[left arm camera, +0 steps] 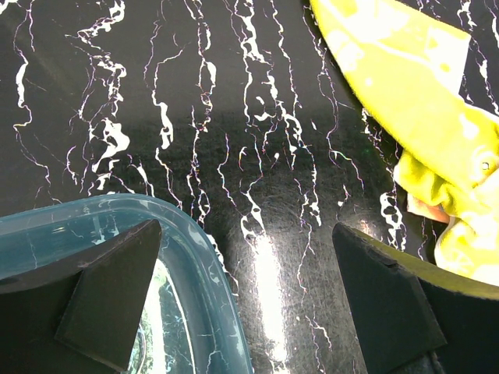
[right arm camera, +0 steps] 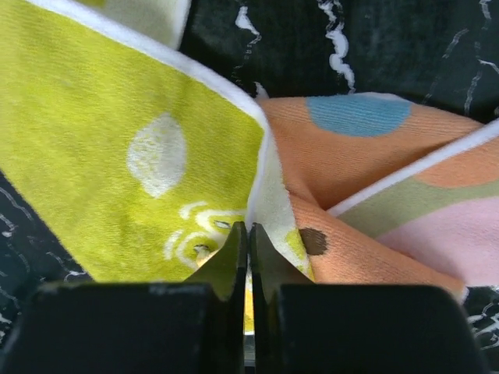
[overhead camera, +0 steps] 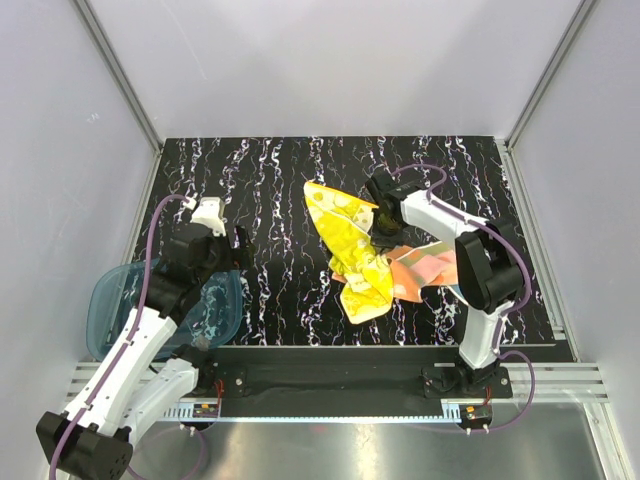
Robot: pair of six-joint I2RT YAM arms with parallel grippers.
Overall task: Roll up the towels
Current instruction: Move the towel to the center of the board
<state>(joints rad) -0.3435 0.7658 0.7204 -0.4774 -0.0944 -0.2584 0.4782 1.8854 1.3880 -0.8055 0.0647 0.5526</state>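
On the left, our left gripper (left arm camera: 249, 269) hangs empty with its fingers spread wide, above the rim of the translucent teal-blue plastic tray (left arm camera: 199, 257) and the glossy black, white-veined table (overhead camera: 270, 180). At the centre, the thin yellow towel with cream patches (overhead camera: 350, 255) lies crumpled, partly draped over the orange-pink towel with pale blue patches (overhead camera: 428, 266) to its right. Our right gripper (right arm camera: 248, 234) has its fingers closed on the yellow towel's white hem. We judge the step to be separating the cloths. We should pinch one layer only and lift slowly, since soft, nappy fabric drags its neighbour, then spread it flat before rolling.
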